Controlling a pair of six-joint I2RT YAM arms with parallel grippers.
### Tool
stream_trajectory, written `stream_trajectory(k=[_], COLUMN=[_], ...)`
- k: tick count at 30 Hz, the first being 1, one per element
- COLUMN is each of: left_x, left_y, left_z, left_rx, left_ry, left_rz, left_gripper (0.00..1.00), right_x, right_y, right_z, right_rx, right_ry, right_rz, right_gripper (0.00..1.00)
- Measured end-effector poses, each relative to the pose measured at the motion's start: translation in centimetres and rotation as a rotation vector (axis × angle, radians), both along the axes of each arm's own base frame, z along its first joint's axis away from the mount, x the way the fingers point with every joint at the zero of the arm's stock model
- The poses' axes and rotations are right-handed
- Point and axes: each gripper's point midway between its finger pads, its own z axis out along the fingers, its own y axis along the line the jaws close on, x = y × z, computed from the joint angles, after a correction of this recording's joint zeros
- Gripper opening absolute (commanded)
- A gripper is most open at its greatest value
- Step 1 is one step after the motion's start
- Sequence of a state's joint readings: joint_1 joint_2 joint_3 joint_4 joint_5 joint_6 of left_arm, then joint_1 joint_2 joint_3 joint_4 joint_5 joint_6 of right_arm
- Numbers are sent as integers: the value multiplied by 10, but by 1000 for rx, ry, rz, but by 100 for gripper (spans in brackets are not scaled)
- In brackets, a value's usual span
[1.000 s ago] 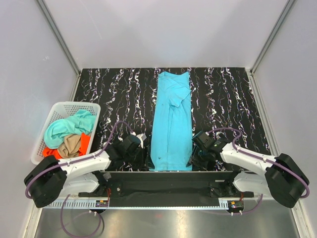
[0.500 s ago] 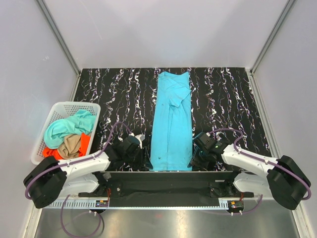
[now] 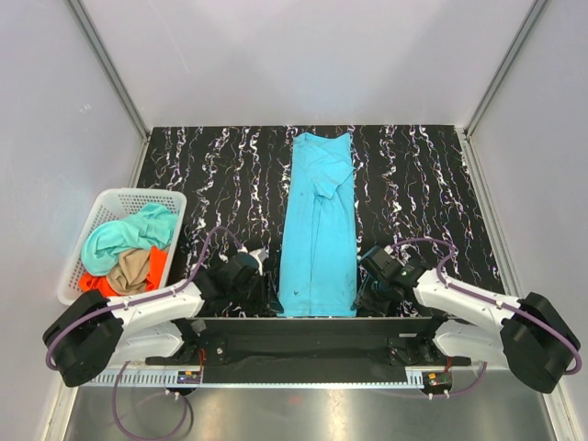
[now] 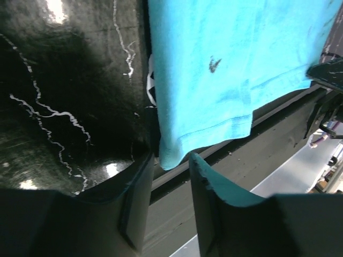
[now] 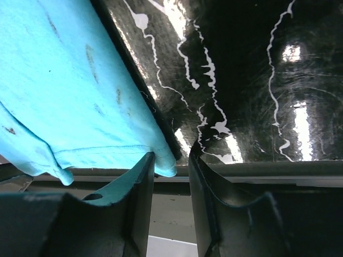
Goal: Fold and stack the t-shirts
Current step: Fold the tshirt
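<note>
Cyan t-shirt (image 3: 318, 230) looked light, limp; my left claw (image 4: 170, 160) and right claw (image 5: 171, 156) gaped at its near hem corners, where I'd pinch.

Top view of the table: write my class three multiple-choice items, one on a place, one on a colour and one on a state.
1. Where is the white basket?
A. At the left edge of the table
B. At the far right corner
C. On top of the spread shirt

2. What colour is the shirt spread on the table?
A. Orange
B. Tan
C. Cyan

3. How does that shirt lie?
A. Crumpled in a ball
B. Flat, folded into a long narrow strip
C. Lifted clear of the table

Answers:
1 A: the basket stands at the left side, apart from the shirt.
2 C: the whole strip is bright cyan.
3 B: it runs flat from far to near down the middle, with a sleeve folded in.
</note>
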State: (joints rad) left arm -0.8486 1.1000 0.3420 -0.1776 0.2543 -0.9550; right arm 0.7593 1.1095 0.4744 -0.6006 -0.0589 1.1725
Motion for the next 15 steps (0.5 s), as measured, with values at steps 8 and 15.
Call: stream_trajectory(k=[8,15], left_x=[-1,-1], left_y=[2,1], left_z=[-3,-6], left_rx=[7,2], left_ry=[2,6], left_rz=[8,6], left_gripper=[27,17], right_x=[0,3], right_y=[-1,5], right_z=[-2,-2], right_rx=[0,26], right_ry=[-5,-19], right_rz=[-1,3], right_gripper=[32,24])
